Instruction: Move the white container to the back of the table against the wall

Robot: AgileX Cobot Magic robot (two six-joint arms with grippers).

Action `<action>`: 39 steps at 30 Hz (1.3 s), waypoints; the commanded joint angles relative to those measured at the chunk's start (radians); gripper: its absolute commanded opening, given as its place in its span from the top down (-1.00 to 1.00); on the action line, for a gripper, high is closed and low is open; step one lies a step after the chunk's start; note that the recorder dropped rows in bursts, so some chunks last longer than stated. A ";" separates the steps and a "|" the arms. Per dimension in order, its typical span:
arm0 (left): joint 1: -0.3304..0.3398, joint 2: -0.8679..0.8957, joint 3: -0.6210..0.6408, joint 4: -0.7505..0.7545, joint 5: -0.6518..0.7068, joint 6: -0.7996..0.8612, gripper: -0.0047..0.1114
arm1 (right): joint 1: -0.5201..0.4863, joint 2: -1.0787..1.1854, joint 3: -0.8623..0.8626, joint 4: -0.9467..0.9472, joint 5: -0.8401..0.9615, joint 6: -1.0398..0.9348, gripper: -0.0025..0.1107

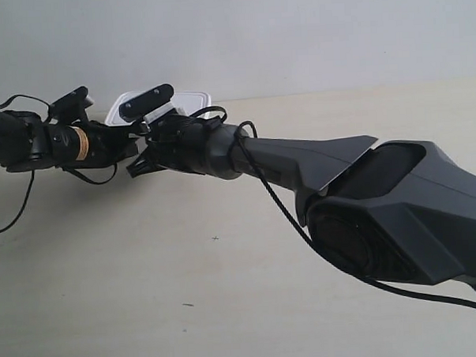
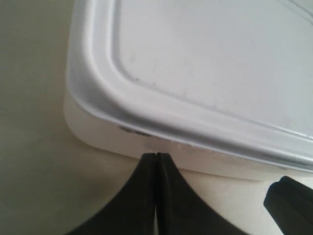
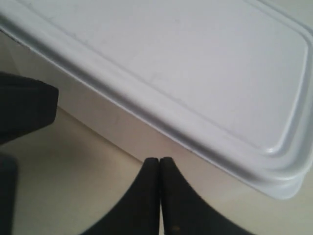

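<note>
Pale cream worktop under a plain grey-white wall. The wrist views show the left end effector and right end effector: black tapered fingers pressed together, tips just beside the white container, smooth plastic under a rounded, rimmed lid. Exterior view: container at eleven o'clock, half hidden by dark arms, near the wall.

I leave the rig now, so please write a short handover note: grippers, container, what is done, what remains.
Left gripper: shut, tips at the white container's side wall near a corner.
Right gripper: shut, tips also at its side wall.
Container, lid on, sits on the table by the wall; the arms hide whether it touches.
Done: probably most of the push.
Left: check contact with the wall, push more if needed, retract arms.
</note>
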 commanded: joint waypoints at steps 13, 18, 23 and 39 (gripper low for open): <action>0.001 0.002 -0.007 0.134 -0.036 -0.085 0.92 | 0.005 -0.007 -0.022 0.115 0.076 -0.104 0.96; 0.001 0.002 -0.007 0.136 -0.080 -0.096 0.92 | 0.031 -0.037 -0.020 0.127 0.140 -0.148 0.96; 0.001 0.002 -0.007 0.185 -0.084 -0.133 0.92 | 0.080 -0.058 -0.008 0.100 0.218 -0.140 0.96; 0.001 0.002 -0.007 0.227 -0.083 -0.141 0.92 | 0.186 -0.438 0.523 -0.121 0.125 0.113 0.96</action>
